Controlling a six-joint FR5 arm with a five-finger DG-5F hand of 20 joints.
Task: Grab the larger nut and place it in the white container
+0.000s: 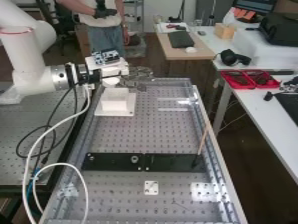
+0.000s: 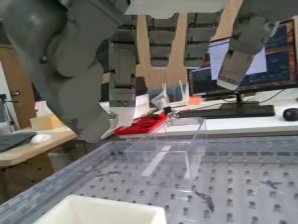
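The hand (image 1: 136, 74) hung near the white container (image 1: 116, 99), presumably for a short drop. It may have held the larger nut or already released it (I couldn't tell which). The smaller nut (image 1: 91, 158) and bearing (image 1: 134, 159), not needed, stood on the black bar (image 1: 174, 162).

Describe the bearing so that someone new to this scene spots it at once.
Start at the perforated bench, where a flat black bar lies crosswise low in the high view. Just left of the bar's middle seam stands the bearing, a small round metal part. It looks wider than the smaller nut, which stands near the bar's left end.
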